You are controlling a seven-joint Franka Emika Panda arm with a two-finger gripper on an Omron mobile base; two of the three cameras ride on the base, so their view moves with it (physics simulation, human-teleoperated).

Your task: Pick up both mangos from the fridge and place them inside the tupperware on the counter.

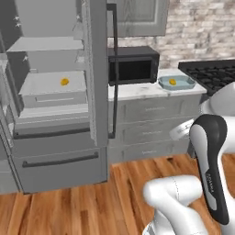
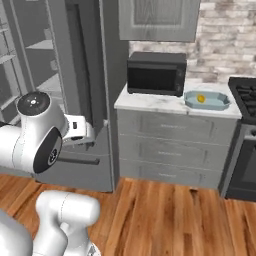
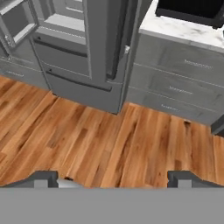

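Observation:
The fridge stands open at the left. One small yellow-orange mango lies on a white inner shelf. A second mango rests inside the pale blue-grey tupperware on the marble counter, to the right of the microwave. My gripper is open, its fingertips wide apart with nothing between them. It hangs high over the wooden floor, facing the fridge's lower drawers and the counter cabinets.
A black microwave sits on the counter beside the fridge door. The black stove lies right of the tupperware. Grey drawer cabinets stand under the counter, and wooden floor spreads in front.

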